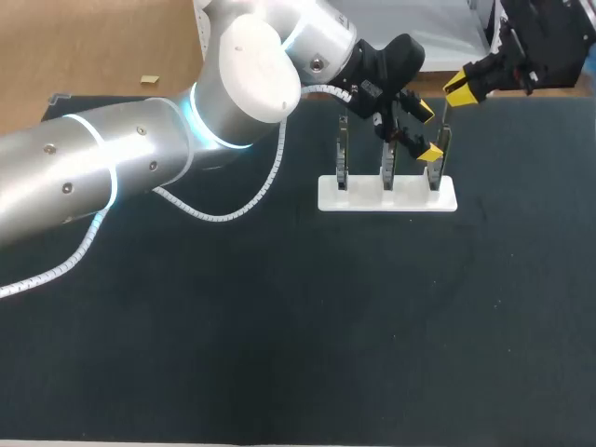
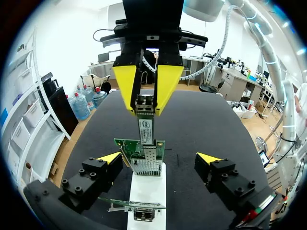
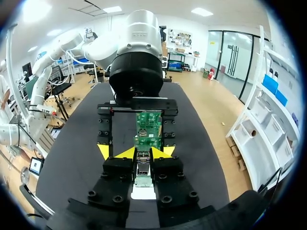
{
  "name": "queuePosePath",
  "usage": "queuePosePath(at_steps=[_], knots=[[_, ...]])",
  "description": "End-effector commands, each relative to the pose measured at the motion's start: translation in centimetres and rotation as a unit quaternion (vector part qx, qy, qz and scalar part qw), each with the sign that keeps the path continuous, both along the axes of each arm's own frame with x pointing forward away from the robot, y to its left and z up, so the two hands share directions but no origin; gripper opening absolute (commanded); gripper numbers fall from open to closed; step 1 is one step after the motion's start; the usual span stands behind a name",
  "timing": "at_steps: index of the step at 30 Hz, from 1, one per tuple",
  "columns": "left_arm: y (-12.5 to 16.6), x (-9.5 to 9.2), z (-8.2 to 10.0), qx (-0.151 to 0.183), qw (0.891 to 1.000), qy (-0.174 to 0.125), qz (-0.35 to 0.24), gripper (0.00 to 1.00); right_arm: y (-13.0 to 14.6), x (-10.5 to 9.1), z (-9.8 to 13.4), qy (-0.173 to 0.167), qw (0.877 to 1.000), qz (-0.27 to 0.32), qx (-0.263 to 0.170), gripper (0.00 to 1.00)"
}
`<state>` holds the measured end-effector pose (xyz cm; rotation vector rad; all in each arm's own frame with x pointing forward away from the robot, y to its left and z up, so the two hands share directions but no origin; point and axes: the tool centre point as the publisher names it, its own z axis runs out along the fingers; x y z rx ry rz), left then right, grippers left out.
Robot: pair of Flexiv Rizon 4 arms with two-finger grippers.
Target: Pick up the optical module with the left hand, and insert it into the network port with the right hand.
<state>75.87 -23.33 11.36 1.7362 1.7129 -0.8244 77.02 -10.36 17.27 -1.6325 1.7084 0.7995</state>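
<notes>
Left wrist view is showing pickup finished: right gripper (image 2: 145, 111) is clamping the slim silver optical module (image 2: 146, 129), seemingly just entering the metal network port (image 2: 146, 165), left gripper (image 2: 159, 157) gaping empty.

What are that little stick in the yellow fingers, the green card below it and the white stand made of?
The optical module looks metal: dull silver sheen, white label. The green card is a circuit board, probably lacquered laminate with soldered parts. The white stand seems matt plastic, evenly white.

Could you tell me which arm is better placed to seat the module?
Right: the right pincer grips the silver optical module at the green card's metal port; the left pincer stands open.
</notes>
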Motion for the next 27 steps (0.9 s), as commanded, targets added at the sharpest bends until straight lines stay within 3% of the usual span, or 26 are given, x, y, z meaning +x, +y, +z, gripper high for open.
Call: queuePosePath(at_steps=[1,27], knots=[[-0.13,0.21,0.06,0.003,1.000,0.002,-0.001,1.00,0.02,-0.25,0.04,-0.008,1.000,-0.007,0.001,0.00],[-0.13,0.21,0.06,0.003,1.000,0.002,-0.001,1.00,-0.13,-0.63,0.36,-0.015,1.000,-0.015,0.002,0.00]])
